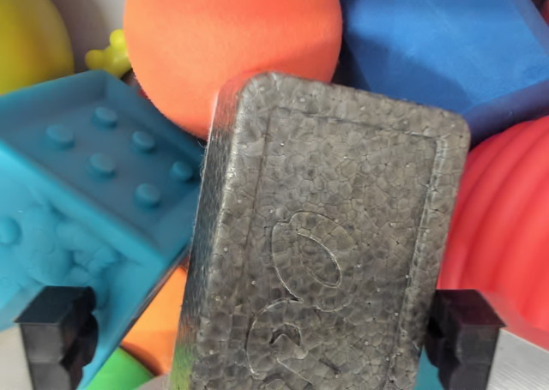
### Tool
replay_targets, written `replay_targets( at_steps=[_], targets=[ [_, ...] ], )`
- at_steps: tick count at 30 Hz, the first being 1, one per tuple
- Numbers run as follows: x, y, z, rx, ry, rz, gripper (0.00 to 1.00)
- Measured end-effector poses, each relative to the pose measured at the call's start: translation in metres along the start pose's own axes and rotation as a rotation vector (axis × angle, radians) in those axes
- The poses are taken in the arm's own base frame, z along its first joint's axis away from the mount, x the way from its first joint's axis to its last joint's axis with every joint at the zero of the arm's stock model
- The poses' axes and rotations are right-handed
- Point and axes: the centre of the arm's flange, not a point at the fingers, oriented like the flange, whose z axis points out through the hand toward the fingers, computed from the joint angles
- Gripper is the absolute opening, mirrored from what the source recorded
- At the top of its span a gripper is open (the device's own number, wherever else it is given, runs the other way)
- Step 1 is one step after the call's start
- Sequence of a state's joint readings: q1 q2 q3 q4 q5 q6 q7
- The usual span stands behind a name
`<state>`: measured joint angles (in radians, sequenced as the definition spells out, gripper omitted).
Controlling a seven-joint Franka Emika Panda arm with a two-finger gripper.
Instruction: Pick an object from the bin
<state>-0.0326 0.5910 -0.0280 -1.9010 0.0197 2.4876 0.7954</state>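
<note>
Honestly, you should watch the grey foam block (322,244) first, because it fills the middle of the wrist view and stands between the two black fingers (56,334), one low at the wrist view's left and the other low at the wrist view's right. The fingers are spread wide, wider than the block, and I cannot tell if either pad touches it; at the right there seems almost no gap, at the left the finger sits partly against the teal studded cube (86,193). This is the first risk, in my judgement: when you close, the left finger can catch the cube's corner together with the block, so the grip becomes crooked or both things lift. The block also leans on its neighbours, tilted, so it may turn in the grip. Its foam skin is rough and probably gives a little, which helps holding but can let it twist. Around it the bin is packed: an orange ball (232,39) behind, a blue foam piece (437,47) at the upper right, a red ribbed thing (506,227) at the right, a yellow ball (30,30) and a small yellow toy (110,56) at the upper left. The bin's floor hardly shows, and of the room you see nothing
</note>
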Motion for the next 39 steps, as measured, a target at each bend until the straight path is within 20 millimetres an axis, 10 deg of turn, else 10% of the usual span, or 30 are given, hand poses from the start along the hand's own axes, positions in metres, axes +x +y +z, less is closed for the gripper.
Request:
replay_targets(
  at_steps=[39],
  targets=[
    [0.002,0.0,-0.015,0.004,0.002,0.002,0.0]
  ],
)
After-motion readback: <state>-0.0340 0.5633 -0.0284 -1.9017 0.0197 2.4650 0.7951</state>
